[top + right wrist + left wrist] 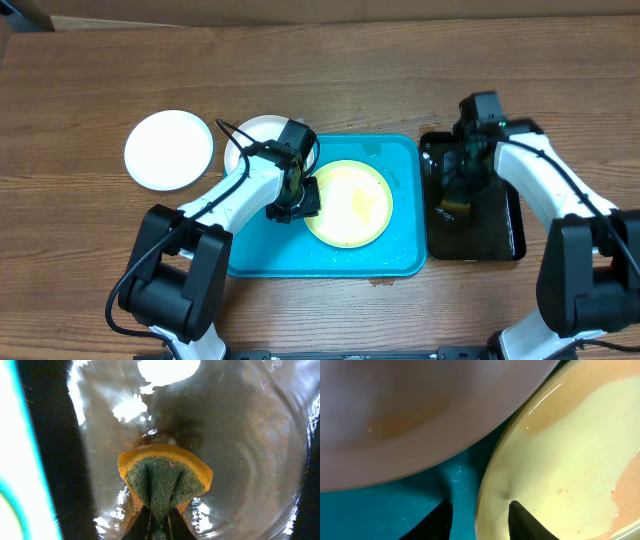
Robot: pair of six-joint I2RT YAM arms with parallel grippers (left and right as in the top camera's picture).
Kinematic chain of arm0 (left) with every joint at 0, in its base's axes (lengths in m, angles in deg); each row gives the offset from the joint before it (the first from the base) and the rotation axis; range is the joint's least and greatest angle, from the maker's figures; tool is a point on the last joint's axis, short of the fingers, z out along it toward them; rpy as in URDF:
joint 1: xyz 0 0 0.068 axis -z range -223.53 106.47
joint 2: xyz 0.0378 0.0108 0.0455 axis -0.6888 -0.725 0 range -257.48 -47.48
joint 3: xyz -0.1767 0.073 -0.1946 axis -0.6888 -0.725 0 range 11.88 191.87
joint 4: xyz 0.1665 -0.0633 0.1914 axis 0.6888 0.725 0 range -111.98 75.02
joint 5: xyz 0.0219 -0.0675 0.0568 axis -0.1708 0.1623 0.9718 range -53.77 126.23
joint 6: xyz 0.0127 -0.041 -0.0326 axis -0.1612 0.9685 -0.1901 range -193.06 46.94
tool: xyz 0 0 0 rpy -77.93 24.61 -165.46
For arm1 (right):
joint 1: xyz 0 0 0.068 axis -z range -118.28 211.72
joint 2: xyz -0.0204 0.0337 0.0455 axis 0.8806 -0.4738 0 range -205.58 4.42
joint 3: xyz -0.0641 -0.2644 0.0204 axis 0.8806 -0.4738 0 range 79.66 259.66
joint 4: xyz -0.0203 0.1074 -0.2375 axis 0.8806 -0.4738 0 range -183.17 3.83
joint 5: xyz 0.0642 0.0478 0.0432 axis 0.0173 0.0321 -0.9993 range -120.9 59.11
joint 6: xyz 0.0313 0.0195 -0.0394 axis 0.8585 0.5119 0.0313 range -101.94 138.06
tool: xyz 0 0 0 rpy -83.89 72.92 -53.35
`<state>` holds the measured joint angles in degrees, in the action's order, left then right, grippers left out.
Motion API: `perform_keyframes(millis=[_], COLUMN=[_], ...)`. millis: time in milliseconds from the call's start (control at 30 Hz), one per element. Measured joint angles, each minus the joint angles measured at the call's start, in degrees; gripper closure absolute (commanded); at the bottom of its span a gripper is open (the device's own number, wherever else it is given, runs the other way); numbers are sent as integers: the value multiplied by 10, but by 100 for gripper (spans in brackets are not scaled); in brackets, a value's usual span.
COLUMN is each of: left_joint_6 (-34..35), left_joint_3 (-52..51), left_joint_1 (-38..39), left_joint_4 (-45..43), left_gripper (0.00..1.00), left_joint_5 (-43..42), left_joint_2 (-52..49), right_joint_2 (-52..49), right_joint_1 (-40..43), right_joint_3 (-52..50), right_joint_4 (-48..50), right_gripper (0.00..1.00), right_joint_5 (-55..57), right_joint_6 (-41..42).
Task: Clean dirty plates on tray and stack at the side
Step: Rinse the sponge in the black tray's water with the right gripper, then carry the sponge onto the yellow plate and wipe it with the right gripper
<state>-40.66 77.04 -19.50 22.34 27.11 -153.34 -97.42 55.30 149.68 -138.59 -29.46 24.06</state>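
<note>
A pale yellow plate [350, 203] [570, 460] with faint orange smears lies in the turquoise tray [395, 255] [395, 505]. My left gripper [298, 197] [480, 521] straddles its left rim. One finger sits over the tray floor, the other over the plate, with a gap on both sides. A white plate [255, 133] [410, 405] rests at the tray's back left corner, half hidden by my left arm. Another white plate [168, 150] lies on the table to the left. My right gripper [460, 193] [159, 512] is shut on an orange and green sponge [452, 207] [165, 477].
A narrow black tray [505, 235] [250, 435] with a wet, shiny floor stands right of the turquoise tray. The sponge hangs low over this water. Bare wooden table [330, 80] stretches behind both trays.
</note>
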Motion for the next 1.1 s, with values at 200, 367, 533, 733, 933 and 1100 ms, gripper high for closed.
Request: perform_keyframes(millis=[200, 367, 533, 733, 933, 1100], left_joint_6=[1, -10, -13, -13, -13, -13], left_joint_3=[0, 0, 0, 0, 0, 0], left_joint_1=[0, 0, 0, 0, 0, 0], left_joint_4=[-2, -5, -7, -7, -7, -7], left_gripper=[73, 92, 96, 96, 96, 96], left_joint_5=[0, 0, -1, -1, -1, -1], left_joint_2=[0, 0, 0, 0, 0, 0], right_joint_2=[26, 26, 26, 26, 26, 8], right_joint_1=[0, -1, -8, -79, -183, -243], right_joint_3=[18, 23, 42, 48, 48, 38], right_joint_4=[-29, -35, -15, 31, 60, 119], right_gripper=[96, 96, 96, 96, 96, 96], right_joint_5=[-3, -55, -176, -221, -154, -58], right_joint_6=[0, 0, 0, -6, -73, -123])
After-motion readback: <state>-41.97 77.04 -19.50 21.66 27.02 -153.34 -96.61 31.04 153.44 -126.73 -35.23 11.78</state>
